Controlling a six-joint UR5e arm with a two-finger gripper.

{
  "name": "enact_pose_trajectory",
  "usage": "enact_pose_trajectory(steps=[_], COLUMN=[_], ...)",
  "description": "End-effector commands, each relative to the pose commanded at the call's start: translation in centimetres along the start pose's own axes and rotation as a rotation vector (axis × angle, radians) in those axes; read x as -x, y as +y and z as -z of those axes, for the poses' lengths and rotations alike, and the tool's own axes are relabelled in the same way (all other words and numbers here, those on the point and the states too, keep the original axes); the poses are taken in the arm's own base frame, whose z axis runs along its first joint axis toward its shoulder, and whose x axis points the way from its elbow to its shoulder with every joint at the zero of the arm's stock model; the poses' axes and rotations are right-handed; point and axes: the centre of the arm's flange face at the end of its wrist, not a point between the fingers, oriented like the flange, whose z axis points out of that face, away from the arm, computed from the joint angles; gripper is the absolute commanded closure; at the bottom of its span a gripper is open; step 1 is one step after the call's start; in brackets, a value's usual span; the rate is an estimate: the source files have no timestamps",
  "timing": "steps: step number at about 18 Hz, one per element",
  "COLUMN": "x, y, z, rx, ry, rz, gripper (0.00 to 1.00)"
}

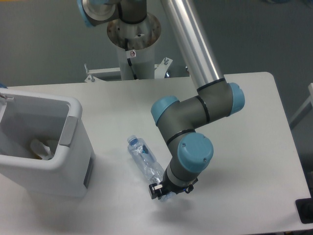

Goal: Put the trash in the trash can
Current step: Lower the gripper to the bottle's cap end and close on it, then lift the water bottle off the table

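Note:
The trash in sight is a slim clear water bottle (144,159) with a blue cap, held aslant over the white table, cap toward the back left. My gripper (159,190) is at its bottom end, fingers shut around the base; the wrist hides the fingertips. The trash can (73,110), a big white boxy bin with a grey strip, stands at the left edge, well left of the bottle. A pale, clear cup-like item (41,147) lies inside it at the bottom.
The arm's base column (132,49) rises at the back of the table (244,161), with a metal bracket beside it. A black object (304,211) sits past the table's front right corner. The arm's elbow hangs over the table's middle.

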Motion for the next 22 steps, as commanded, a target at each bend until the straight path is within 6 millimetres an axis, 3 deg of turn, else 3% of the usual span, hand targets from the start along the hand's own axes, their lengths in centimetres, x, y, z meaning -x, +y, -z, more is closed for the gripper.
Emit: enact_pose_trajectory(steps=[2, 11, 17, 22], x=[0.9, 0.2, -3.1, -5.5], y=[-0.2, -0.2, 1.8, 3.6], z=[2.3, 14.4, 23.5, 27.6], rx=[-0.035, -0.326, -0.559, -0.641], ry=[-0.001, 0.018, 0.118, 0.178], rz=[0.012, -0.023, -0.112, -0.184], gripper=[0.40, 0.40, 0.40, 0.40])
